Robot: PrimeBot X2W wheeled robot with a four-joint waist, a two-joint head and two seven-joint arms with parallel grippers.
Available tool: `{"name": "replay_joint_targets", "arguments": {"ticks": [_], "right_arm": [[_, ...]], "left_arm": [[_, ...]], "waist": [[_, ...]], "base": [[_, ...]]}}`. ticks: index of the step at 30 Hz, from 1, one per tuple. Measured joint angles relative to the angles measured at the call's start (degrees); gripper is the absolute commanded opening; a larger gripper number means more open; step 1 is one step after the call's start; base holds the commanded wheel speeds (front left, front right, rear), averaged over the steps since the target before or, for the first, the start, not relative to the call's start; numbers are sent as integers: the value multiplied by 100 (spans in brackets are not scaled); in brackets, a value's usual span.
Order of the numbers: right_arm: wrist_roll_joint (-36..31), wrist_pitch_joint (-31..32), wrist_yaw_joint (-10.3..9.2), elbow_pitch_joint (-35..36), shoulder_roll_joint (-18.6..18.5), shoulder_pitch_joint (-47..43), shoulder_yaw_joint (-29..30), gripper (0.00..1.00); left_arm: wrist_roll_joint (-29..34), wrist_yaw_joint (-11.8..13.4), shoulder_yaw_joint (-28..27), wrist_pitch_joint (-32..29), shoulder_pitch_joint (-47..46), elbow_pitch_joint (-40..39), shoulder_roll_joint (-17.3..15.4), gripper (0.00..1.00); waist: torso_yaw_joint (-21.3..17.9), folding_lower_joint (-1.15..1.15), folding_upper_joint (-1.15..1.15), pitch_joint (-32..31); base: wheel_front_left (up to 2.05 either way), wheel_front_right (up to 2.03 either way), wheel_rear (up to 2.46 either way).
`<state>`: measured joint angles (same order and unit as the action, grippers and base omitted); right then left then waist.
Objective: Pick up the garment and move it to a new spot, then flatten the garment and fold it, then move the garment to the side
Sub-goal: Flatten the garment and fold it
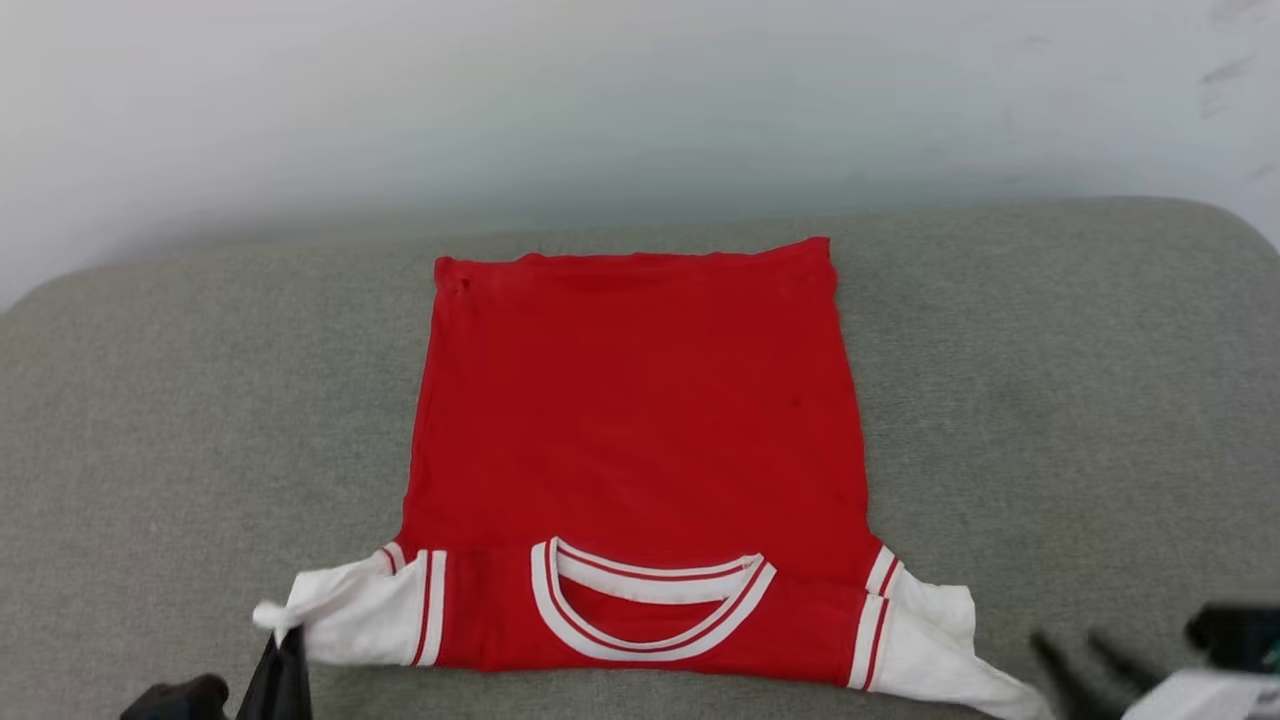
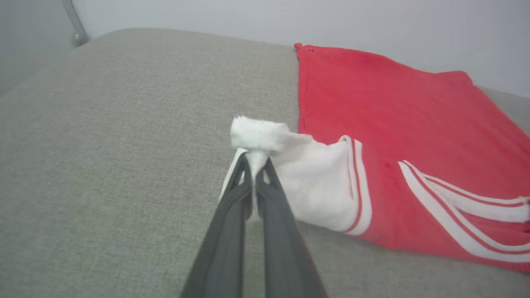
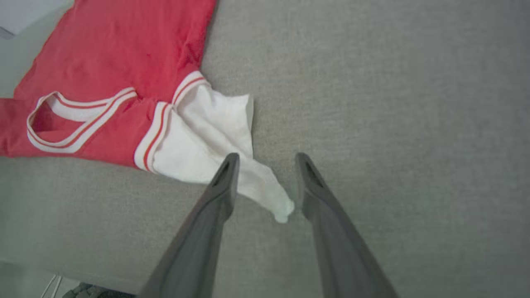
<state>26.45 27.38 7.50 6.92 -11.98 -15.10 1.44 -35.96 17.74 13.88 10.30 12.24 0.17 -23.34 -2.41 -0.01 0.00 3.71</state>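
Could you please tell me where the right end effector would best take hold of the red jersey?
Probably the white sleeve end of the red jersey, approached from its near right: it tapers to a loose tail lying between the fingers of the open right end effector.

Red garment (image 1: 640, 400) on grey cushion (image 1: 1080, 400)

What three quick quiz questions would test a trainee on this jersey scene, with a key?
1. True or false: the left claw is shut on a white corner of the jersey.
2. The right claw is: A open; B shut on cloth; C shut on nothing.
3. Which lies nearer the robot, the collar or the hem?
Key: 1 true; 2 A; 3 collar.
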Motion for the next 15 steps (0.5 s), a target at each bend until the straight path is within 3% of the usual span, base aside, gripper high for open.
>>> {"name": "replay_joint_targets", "arguments": {"ticks": [7, 15], "right_arm": [[20, -456, 0, -390, 118, 2040, 712, 100], [146, 83, -1, -2402, -101, 4731, 583, 100]], "left_arm": [[307, 10, 223, 119, -676, -482, 134, 0], [626, 8, 565, 142, -1412, -939, 350, 0]], "waist": [[179, 1, 0, 471], [462, 2, 0, 1221]], "base": [[0, 0, 0], [0, 0, 0]]}}
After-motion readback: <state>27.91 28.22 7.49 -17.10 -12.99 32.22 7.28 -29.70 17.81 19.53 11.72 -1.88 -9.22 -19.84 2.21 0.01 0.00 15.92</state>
